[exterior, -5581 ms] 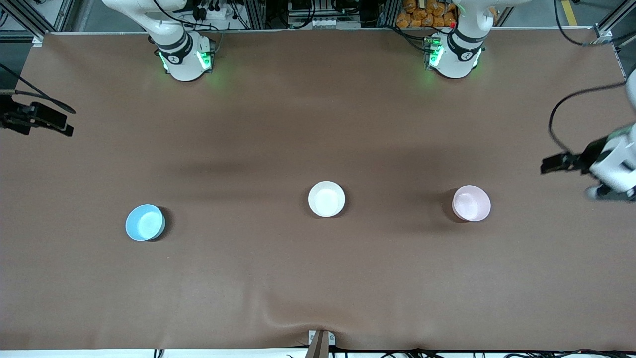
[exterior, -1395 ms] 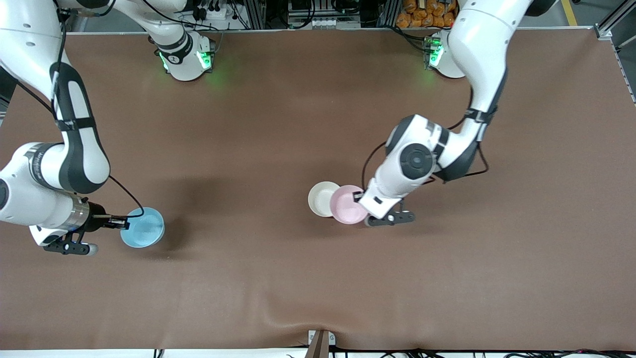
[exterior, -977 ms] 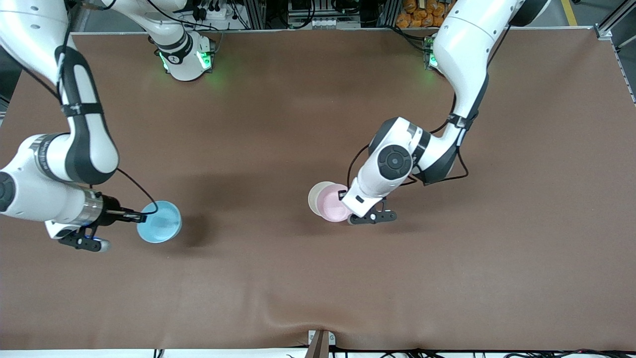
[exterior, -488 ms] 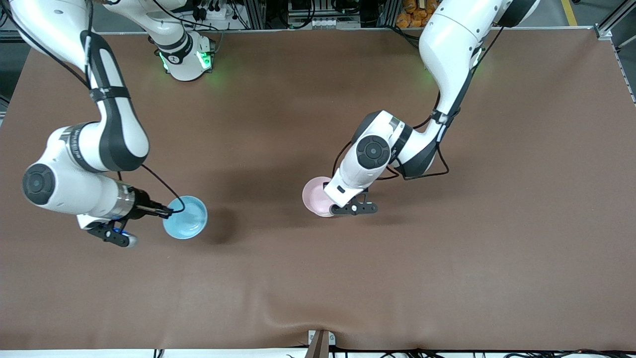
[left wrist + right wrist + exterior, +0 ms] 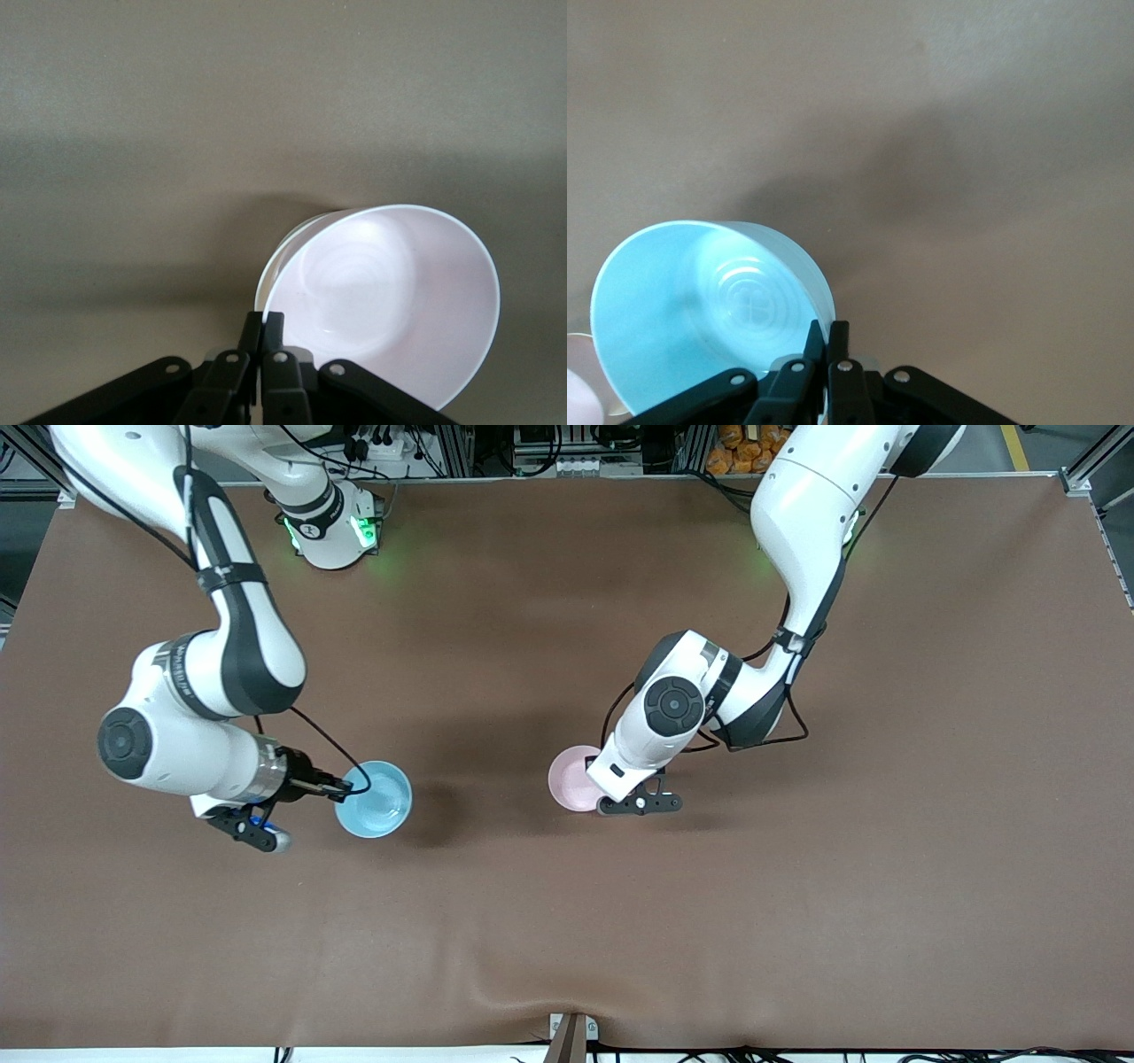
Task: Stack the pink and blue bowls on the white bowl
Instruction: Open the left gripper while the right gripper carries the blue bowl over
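My left gripper (image 5: pixel 609 773) is shut on the rim of the pale pink bowl (image 5: pixel 572 778) and holds it tilted over the white bowl at the middle of the table. The front view hides the white bowl under the pink one. In the left wrist view the fingers (image 5: pixel 263 323) pinch the pink bowl (image 5: pixel 390 292), and a sliver of the white bowl's rim (image 5: pixel 291 243) shows under it. My right gripper (image 5: pixel 342 788) is shut on the rim of the sky-blue bowl (image 5: pixel 376 800) and holds it above the table, between the right arm's end and the middle. The right wrist view shows that grip (image 5: pixel 827 332) on the blue bowl (image 5: pixel 700 310).
The brown table (image 5: pixel 797 921) carries nothing else. The two arm bases (image 5: pixel 330 531) (image 5: pixel 797 531) stand along the edge farthest from the front camera. A small metal bracket (image 5: pixel 569 1036) sits at the nearest edge.
My right gripper has carried the blue bowl toward the middle of the table. My left gripper has brought the pink bowl over the white bowl, which it now covers.
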